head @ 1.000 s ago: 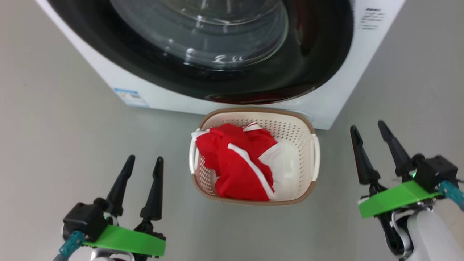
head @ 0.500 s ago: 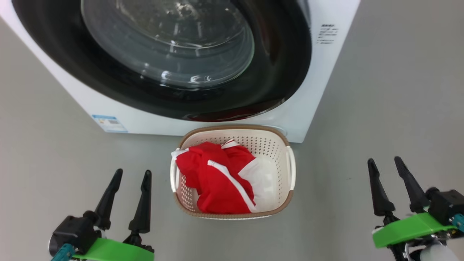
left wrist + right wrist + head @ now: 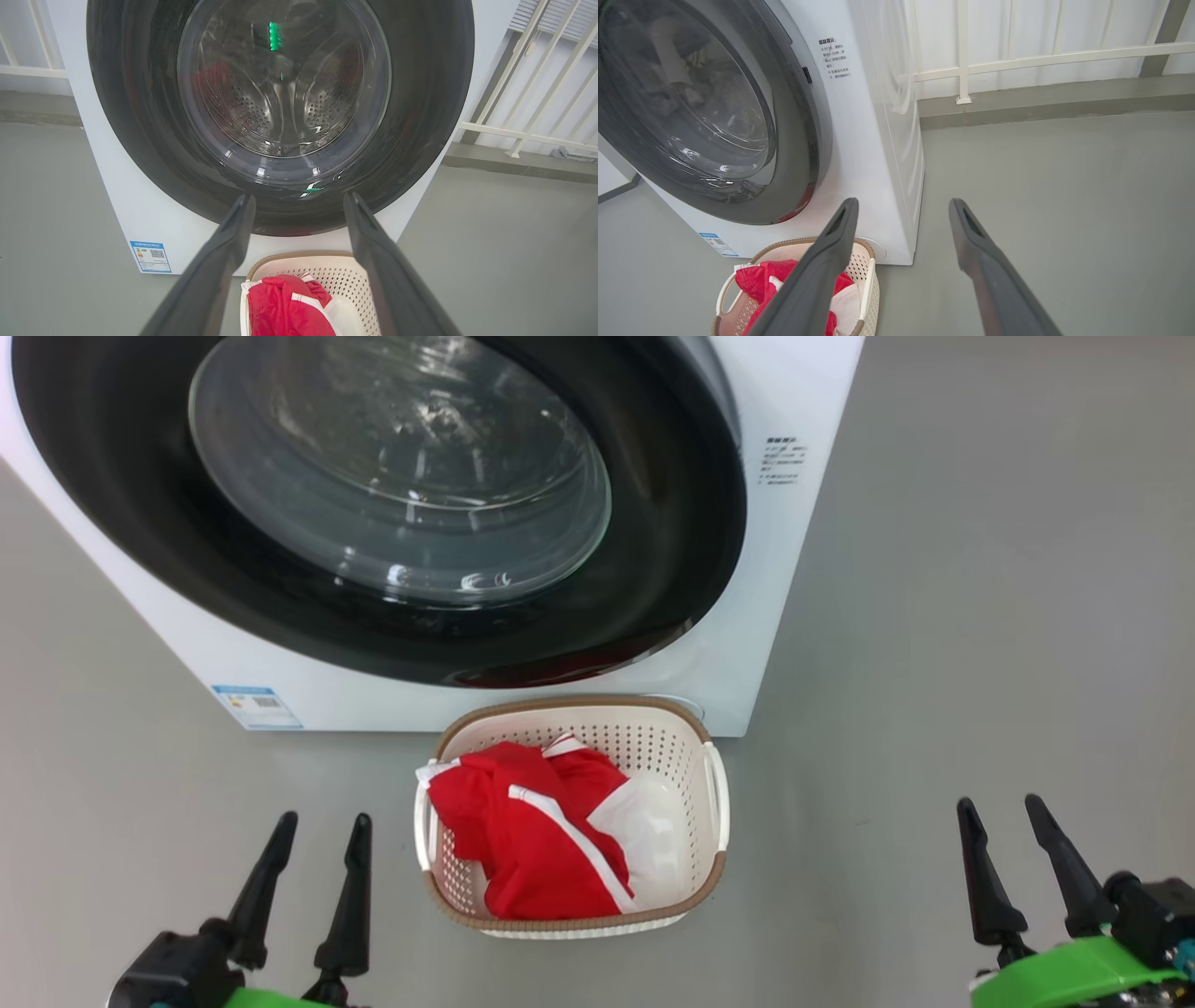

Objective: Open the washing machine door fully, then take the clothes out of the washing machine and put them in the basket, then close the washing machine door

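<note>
The washing machine door [image 3: 401, 485] lies flat against the front of the white washing machine [image 3: 784, 579], and the steel drum shows through its glass [image 3: 285, 93]. The cream basket [image 3: 653, 742] stands on the floor just before the machine, with the red and white clothes [image 3: 523, 840] heaped in its left half. My left gripper [image 3: 325, 819] hangs open to the basket's left, nothing between its fingers. My right gripper [image 3: 999, 803] is open well to the basket's right. The left wrist view looks past my left gripper [image 3: 300, 198] at the door, with the clothes [image 3: 280, 308] below.
Grey floor surrounds the machine and basket. A blue label [image 3: 257, 707] sits at the machine's lower left corner. A white railing [image 3: 1017, 60] and a low grey step run along the wall behind and to the right of the machine [image 3: 878, 140].
The head camera has moved, so machine and basket sit lower and further left in the picture. Both grippers show lower in the view, still open. The clothes lie unchanged in the basket.
</note>
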Tool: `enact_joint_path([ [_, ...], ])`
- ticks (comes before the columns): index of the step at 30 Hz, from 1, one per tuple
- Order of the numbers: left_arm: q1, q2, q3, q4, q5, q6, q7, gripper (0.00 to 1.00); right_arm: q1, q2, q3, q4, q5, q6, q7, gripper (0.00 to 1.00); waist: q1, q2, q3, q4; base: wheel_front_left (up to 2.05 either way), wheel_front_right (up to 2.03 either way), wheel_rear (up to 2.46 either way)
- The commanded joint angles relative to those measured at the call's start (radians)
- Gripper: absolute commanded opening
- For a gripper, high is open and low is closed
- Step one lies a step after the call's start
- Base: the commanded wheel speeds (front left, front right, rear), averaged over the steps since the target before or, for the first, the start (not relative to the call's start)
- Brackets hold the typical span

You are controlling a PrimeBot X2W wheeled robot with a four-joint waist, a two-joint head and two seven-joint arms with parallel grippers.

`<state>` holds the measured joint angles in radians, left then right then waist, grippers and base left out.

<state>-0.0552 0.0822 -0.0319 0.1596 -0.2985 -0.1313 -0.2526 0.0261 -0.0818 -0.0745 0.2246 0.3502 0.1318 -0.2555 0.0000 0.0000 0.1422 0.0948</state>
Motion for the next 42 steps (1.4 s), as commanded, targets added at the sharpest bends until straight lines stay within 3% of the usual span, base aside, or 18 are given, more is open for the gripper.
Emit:
enact_joint_path([
  [1,0.003,0.022,0.043,-0.034,0.015,0.001,-0.009,1.0,0.009,-0.006,0.015,-0.029,-0.006,-0.001,-0.006,1.0,0.0,0.0,-0.016,-0.012,0.0,0.0,0.0],
  [33,0.076,0.006,0.096,-0.072,-0.02,0.001,-0.009,1.0,0.083,0.008,-0.01,-0.033,-0.006,-0.001,-0.006,1.0,0.0,0.0,-0.06,-0.054,0.0,0.0,0.0],
  [34,0.079,-0.003,0.063,-0.045,-0.015,0.0,0.0,0.0,0.096,0.022,-0.037,-0.009,0.0,0.0,0.0,0.0,0.0,0.0,-0.06,-0.054,0.0,0.0,0.0],
  [42,0.079,-0.028,0.055,0.042,-0.032,0.0,0.01,0.0,0.094,0.05,-0.036,0.074,0.018,0.0,0.005,0.0,0.0,0.0,-0.06,-0.054,0.0,0.0,0.0],
])
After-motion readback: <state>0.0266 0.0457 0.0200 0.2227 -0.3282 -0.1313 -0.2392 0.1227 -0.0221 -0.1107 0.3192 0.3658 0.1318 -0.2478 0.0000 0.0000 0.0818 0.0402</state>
